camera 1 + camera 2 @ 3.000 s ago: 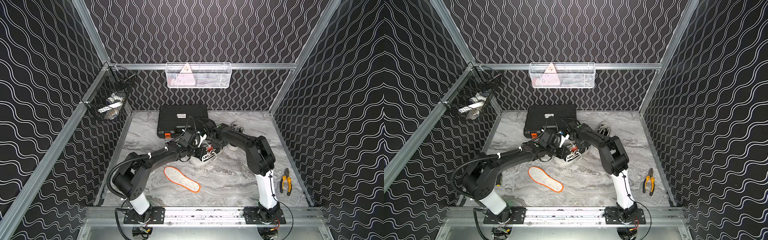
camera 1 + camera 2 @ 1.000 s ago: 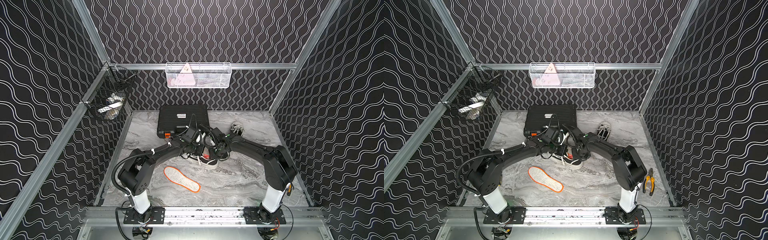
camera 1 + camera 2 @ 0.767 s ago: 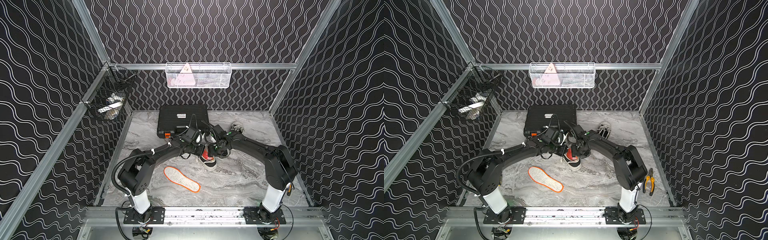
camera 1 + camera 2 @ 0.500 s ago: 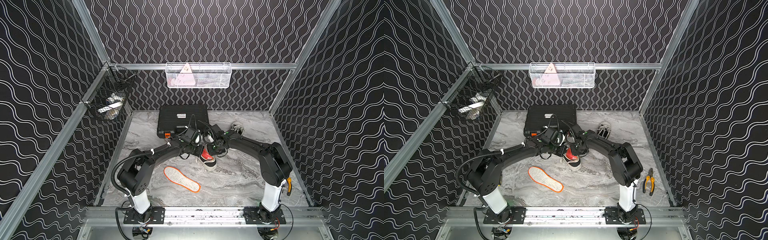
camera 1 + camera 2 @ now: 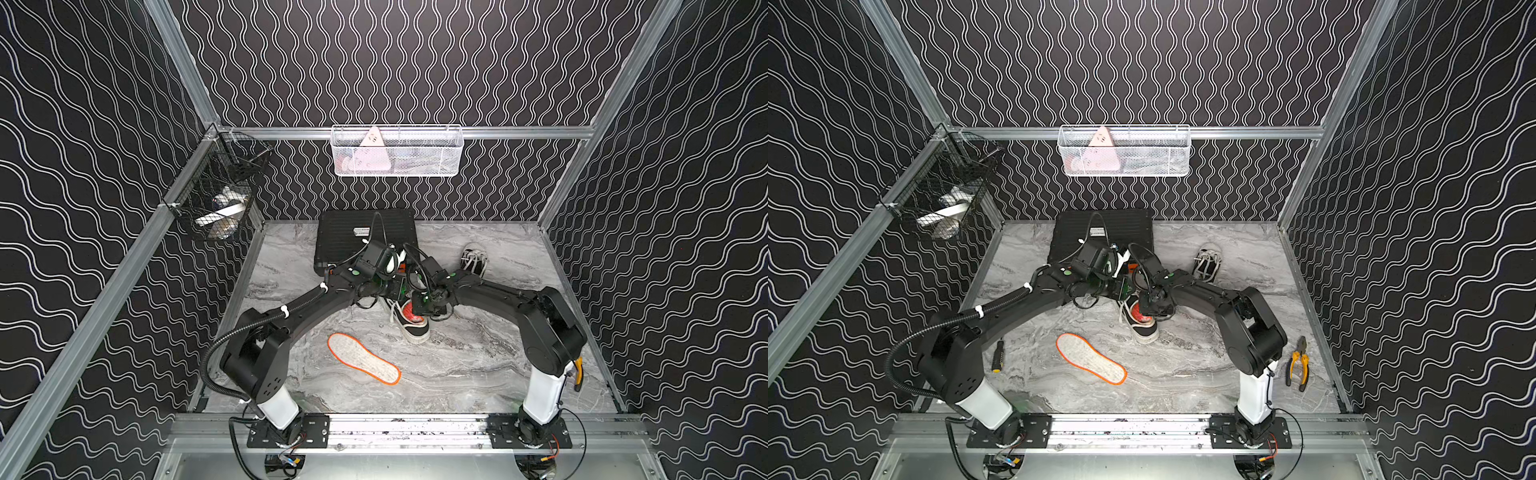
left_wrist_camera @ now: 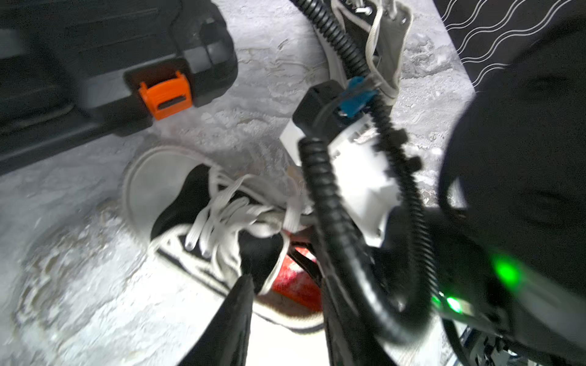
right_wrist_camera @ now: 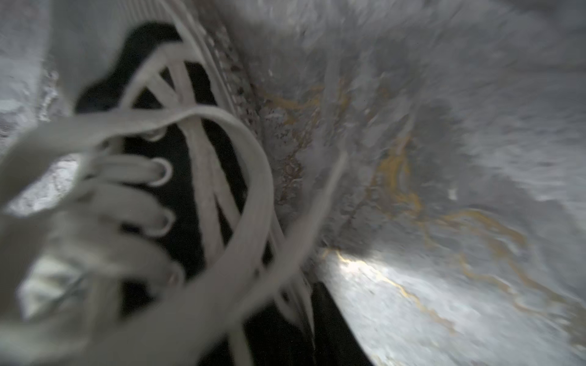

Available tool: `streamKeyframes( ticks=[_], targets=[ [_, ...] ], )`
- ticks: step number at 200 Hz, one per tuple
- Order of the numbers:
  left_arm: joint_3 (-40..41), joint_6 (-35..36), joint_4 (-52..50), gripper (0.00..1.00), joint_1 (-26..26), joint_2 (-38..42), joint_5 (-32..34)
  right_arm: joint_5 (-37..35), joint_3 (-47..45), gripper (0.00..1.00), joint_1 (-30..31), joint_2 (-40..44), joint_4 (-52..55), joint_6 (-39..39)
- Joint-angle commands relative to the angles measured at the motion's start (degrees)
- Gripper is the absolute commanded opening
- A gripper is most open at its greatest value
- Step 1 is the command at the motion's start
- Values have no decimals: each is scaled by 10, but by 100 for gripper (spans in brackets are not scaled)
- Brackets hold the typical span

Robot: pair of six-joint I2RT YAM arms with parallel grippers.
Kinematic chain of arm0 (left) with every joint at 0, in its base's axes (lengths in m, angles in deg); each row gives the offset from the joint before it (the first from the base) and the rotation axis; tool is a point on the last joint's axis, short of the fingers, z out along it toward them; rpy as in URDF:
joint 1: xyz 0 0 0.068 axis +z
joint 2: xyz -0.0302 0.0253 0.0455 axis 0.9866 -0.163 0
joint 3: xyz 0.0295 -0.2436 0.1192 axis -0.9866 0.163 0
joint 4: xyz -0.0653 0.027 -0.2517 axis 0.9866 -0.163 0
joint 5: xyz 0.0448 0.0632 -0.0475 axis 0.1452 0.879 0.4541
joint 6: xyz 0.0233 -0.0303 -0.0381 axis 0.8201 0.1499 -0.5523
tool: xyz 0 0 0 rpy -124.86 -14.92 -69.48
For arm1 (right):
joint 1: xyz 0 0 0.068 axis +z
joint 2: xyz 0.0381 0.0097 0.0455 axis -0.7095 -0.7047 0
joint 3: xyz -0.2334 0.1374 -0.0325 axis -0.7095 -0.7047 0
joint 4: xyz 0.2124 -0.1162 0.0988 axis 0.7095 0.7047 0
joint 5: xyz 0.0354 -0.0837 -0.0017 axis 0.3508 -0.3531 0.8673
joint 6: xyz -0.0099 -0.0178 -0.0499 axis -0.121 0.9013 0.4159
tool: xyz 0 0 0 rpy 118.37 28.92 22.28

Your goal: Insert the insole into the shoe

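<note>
We found the shoe (image 5: 409, 322) lying on the surface (image 5: 478, 365) with both claws gathered over it. As far as we could judge, its toe pointed at the black case (image 5: 365, 232), and its heel and red-lined mouth faced the arms' bases. The left claw (image 6: 283, 282) stood with its jaws apart, well above the shoe, clamping nothing that we could see. The right claw (image 5: 423, 306) hung over the shoe's mouth among the laces (image 6: 228, 210). Its wrist view was too blurred to tell whether it was released or clenched.

The insole (image 5: 363, 363) lay flat outside the shoe, off its heel end and towards the left arm's side, with bare surface between the two. Insertion had not begun. The insole's long axis ran slantwise to the shoe's, so we judged that a turn would be needed before entry at the heel. The left arm was the nearer to it. The surface was open along every edge of the insole. A second shoe (image 5: 473, 262) beyond the shoe's toe and the pliers (image 5: 1296, 363) well off its right-arm side posed no obstruction.
</note>
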Motion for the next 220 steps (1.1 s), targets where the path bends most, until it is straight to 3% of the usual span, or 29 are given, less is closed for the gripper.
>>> streamKeyframes(
  ticks=[1,18,32,42,65,80,104,129,147,159,185,196,204,220],
  targets=[
    [13,-34,-18,42,11,20,44,-36,10,37,3,-27,26,-30],
    [22,-49,-28,42,31,36,67,-48,11,22,3,-37,23,-41],
    [33,-56,-30,42,49,53,77,-50,16,20,2,-33,22,-47],
    [40,-58,-30,42,61,63,79,-46,24,24,2,-24,22,-45],
    [46,-55,-32,42,77,71,77,-59,41,43,2,-9,15,-45],
    [46,-54,-34,42,79,69,74,-72,48,44,-2,-17,5,-44],
    [42,-54,-34,41,80,63,61,-87,66,39,-10,-51,5,-44],
    [43,-52,-31,41,79,60,55,-96,71,23,-11,-98,2,-33],
    [44,-48,-32,41,79,59,53,-88,73,20,-10,-112,6,-32],
    [44,-44,-32,41,79,59,52,-84,69,21,-10,-101,1,-33],
    [50,-44,-27,40,80,58,55,-101,92,38,-12,-90,10,-31],
    [48,-45,-27,40,80,55,54,-105,109,39,-15,-96,20,-31],
    [47,-46,-28,40,80,53,54,-105,116,34,-19,-99,22,-34],
    [44,-46,-29,40,79,53,56,-105,114,12,-25,-103,16,-42]
  ],
)
